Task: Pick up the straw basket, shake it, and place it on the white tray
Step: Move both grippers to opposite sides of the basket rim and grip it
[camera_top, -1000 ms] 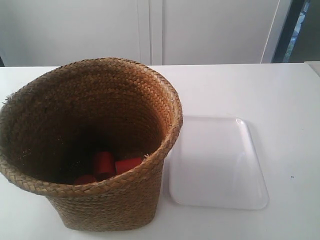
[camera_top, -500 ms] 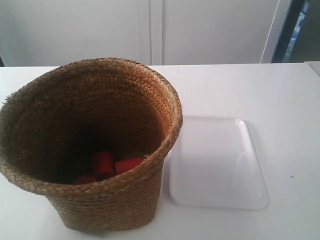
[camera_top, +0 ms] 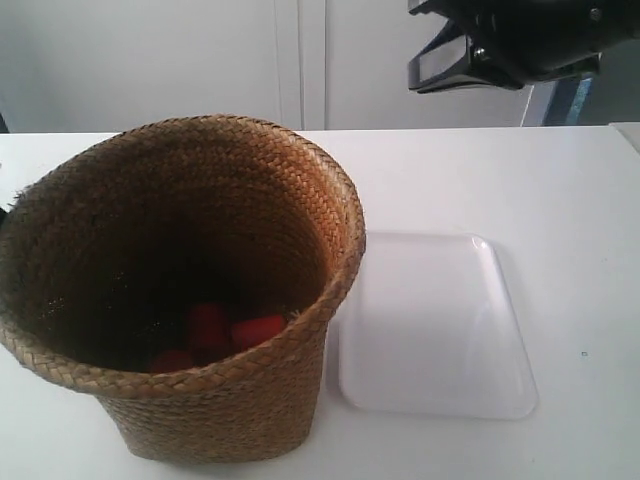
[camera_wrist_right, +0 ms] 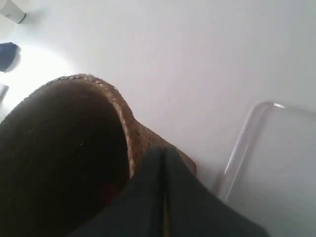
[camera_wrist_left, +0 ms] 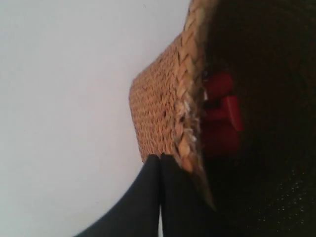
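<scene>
The straw basket [camera_top: 180, 290] stands upright on the white table, its dark inside holding red blocks [camera_top: 225, 335]. The white tray [camera_top: 430, 325] lies flat just right of it, its edge partly under the basket's rim. A black arm [camera_top: 500, 45] hangs high at the exterior view's right. In the left wrist view my left gripper [camera_wrist_left: 159, 157] is shut and holds nothing, its tips next to the outside of the basket [camera_wrist_left: 163, 108] below the rim. My right gripper [camera_wrist_right: 163, 148] is shut on nothing, above the basket [camera_wrist_right: 123, 123] on its tray [camera_wrist_right: 276, 168] side.
White cabinet doors [camera_top: 300, 60] stand behind the table. In the right wrist view a white cup [camera_wrist_right: 12, 10] and a blue object [camera_wrist_right: 7, 54] sit on the table beyond the basket. Red blocks [camera_wrist_left: 222, 116] show inside the basket.
A black arm has come into the exterior view at the top right. The basket and the tray have not moved.
</scene>
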`<state>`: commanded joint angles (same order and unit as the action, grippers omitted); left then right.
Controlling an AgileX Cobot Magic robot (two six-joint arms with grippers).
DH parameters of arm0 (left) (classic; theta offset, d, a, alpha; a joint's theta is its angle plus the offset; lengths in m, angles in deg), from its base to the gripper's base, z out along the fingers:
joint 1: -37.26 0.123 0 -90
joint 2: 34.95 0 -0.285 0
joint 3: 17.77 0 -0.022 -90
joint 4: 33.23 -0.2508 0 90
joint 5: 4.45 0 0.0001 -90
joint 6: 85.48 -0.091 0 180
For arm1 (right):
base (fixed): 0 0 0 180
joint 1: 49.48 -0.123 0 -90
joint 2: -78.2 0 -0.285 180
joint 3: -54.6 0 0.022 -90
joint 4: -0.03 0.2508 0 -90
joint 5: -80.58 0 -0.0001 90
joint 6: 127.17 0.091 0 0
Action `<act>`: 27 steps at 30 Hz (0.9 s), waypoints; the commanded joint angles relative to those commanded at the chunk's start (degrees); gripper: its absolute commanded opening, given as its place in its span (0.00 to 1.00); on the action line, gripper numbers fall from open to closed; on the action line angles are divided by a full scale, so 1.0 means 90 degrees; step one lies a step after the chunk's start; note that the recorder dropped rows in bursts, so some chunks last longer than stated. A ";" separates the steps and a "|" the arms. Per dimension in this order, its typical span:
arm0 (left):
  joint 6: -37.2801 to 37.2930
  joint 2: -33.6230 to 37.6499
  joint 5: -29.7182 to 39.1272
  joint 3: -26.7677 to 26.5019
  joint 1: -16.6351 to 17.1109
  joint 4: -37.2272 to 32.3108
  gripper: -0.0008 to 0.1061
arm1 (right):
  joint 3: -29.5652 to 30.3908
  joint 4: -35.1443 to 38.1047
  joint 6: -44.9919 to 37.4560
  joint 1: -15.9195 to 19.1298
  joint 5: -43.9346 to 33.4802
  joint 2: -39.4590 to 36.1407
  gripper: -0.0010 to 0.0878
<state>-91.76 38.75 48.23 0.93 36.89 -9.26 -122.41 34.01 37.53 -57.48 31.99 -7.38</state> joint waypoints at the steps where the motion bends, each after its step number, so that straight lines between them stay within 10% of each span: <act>1: -0.0013 0.0061 0.0000 -0.0036 -0.0036 -0.0038 0.01 | 0.0000 -0.0094 0.0000 0.0000 -0.0101 0.0001 0.01; 14: 0.0431 0.0089 0.0890 -0.2347 -0.0036 -0.0325 0.01 | 0.0000 -0.0276 -0.0292 0.0000 -0.1504 -0.0236 0.01; 18: 0.0381 0.0089 0.1579 -0.2467 -0.0036 -0.0479 0.20 | 0.0000 0.0007 -0.0292 0.0000 -0.2052 -0.0236 0.02; 23: 0.0468 0.0089 0.1719 -0.2467 -0.0036 -0.1136 0.64 | 0.0000 0.1093 -0.0835 0.0000 -0.2290 -0.0236 0.25; 27: 0.0553 0.0101 0.1779 -0.2467 -0.0036 -0.1251 0.72 | 0.0000 0.1300 -0.0992 0.0000 -0.2321 -0.0236 0.57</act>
<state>-86.77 39.66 64.24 -21.27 36.56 -20.52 -122.41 45.71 28.60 -57.48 11.10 -9.50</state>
